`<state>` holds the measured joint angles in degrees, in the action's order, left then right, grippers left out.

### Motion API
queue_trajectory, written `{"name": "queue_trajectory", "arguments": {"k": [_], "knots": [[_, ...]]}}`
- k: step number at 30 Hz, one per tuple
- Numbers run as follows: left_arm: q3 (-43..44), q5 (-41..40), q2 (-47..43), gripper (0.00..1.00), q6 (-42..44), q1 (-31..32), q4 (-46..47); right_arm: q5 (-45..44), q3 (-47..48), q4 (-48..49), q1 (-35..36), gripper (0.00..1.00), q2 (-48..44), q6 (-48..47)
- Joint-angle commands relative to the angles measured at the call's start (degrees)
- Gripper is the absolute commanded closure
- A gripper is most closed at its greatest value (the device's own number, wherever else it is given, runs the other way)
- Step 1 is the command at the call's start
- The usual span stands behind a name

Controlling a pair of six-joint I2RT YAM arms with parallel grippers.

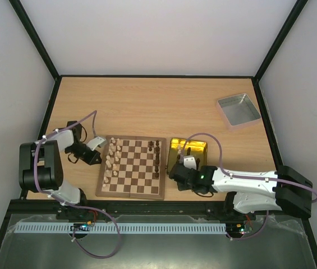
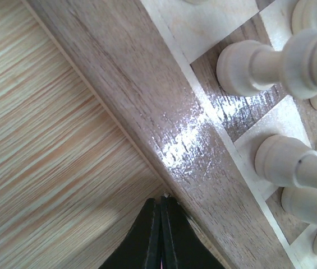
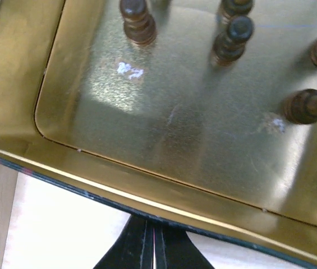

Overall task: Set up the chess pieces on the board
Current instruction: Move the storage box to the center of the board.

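Observation:
The board lies between the two arms. Pale chess pieces stand along its left side and dark ones along its right side. My left gripper is shut and empty, with its tips against the outer edge of the board's brown border. Close by stand pale pieces. My right gripper is also shut and empty. It sits just outside the near rim of the gold tin, tips low in the right wrist view. Several dark pieces stand or lie inside the tin.
The gold tin sits right of the board, touching or nearly touching it. A silver-grey metal tray stands at the back right. Black frame rails and white walls bound the table.

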<state>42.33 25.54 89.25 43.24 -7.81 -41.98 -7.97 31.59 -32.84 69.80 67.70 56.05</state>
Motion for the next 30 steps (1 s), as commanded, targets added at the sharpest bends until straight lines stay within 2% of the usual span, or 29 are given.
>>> {"name": "queue_trajectory", "arguments": {"k": [1,5,16,25,30], "knots": [[-1.01,-1.50,2.92,0.98,-0.86,1.47,-2.29,-4.14,0.68,0.76,-4.66,0.98,-2.04,1.53],[-0.40,-1.07,3.66,0.98,-1.13,1.87,-1.62,-3.84,0.67,2.11,-9.25,0.98,-2.44,0.97],[2.76,2.09,6.28,0.97,-3.90,5.94,-1.01,3.57,2.97,0.74,-8.39,0.98,-3.08,-2.14],[4.49,2.63,7.37,0.98,-5.61,8.02,-0.65,2.63,9.61,-3.86,7.53,0.98,-0.57,3.53],[4.76,2.54,7.74,0.98,-5.94,8.25,-0.48,3.79,9.41,-2.63,12.94,0.98,-0.11,6.13]]}}
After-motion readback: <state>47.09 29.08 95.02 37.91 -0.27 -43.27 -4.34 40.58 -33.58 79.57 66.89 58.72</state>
